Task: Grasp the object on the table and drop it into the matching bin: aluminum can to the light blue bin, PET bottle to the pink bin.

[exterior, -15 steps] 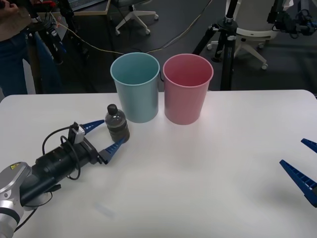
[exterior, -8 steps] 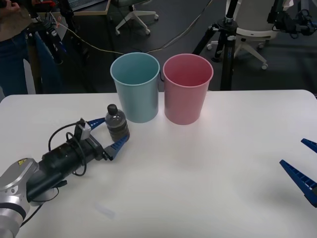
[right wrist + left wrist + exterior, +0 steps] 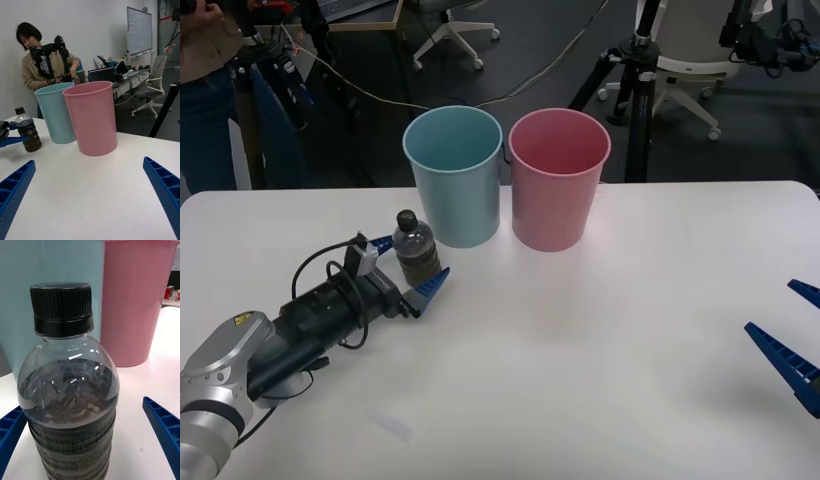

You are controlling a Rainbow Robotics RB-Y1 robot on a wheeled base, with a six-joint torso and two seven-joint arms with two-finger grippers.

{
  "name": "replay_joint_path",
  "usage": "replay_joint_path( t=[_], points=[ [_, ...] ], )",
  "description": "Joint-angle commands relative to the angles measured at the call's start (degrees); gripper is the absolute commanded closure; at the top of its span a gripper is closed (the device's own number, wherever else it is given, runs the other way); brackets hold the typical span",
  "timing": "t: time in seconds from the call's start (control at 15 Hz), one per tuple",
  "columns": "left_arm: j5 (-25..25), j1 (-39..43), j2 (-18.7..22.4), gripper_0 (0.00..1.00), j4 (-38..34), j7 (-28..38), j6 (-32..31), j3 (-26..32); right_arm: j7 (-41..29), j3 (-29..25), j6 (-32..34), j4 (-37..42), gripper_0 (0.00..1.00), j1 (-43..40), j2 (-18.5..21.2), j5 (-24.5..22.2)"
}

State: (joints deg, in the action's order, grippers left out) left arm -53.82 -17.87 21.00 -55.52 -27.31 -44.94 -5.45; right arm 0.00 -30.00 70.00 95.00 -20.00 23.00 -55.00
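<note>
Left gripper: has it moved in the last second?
Yes. The left gripper has advanced toward the light blue bin, its open fingers now straddling the PET bottle, which has stayed put.

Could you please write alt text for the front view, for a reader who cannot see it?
The left pincer reaches across the white table, its blue fingers open on either side of an upright PET bottle. Behind the bottle stands the light blue bin, with the pink bin beside it. The right pincer waits open at the table's right edge.
</note>
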Motion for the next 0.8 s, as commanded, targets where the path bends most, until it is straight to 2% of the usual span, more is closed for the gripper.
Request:
replay_joint_path(
  t=[0.07, 0.53, 0.6, 0.67, 0.73, 0.8],
  points=[
    [-0.06, -0.32, 0.0, 0.0, -0.03, 0.06, 0.46, 0.0, 0.0, 0.0, 0.0, 0.0, 0.0, 0.0, 0.0, 0.0],
    [-0.06, -1.29, -0.44, 0.0, 0.06, 0.5, 2.57, -0.62, 0.0, 0.0, 0.0, 0.0, 0.0, 0.0, 0.0, 0.0],
    [-0.06, -1.29, -0.44, 0.18, 0.06, 0.59, 2.66, -0.79, 0.0, 0.0, 0.0, 0.0, 0.0, 0.0, 0.0, 0.0],
    [-0.06, -1.29, -0.44, 0.63, -0.03, 0.59, 2.66, -0.88, 0.0, 0.0, 0.0, 0.0, 0.0, 0.0, 0.0, 0.0],
    [0.12, -1.29, -0.35, 0.96, 0.06, 0.68, 2.66, -0.88, 0.0, 0.0, 0.0, 0.0, 0.0, 0.0, 0.0, 0.0],
    [0.21, -1.29, -0.35, 1.0, -0.03, 0.77, 2.66, -0.88, 0.0, 0.0, 0.0, 0.0, 0.0, 0.0, 0.0, 0.0]
  ],
)
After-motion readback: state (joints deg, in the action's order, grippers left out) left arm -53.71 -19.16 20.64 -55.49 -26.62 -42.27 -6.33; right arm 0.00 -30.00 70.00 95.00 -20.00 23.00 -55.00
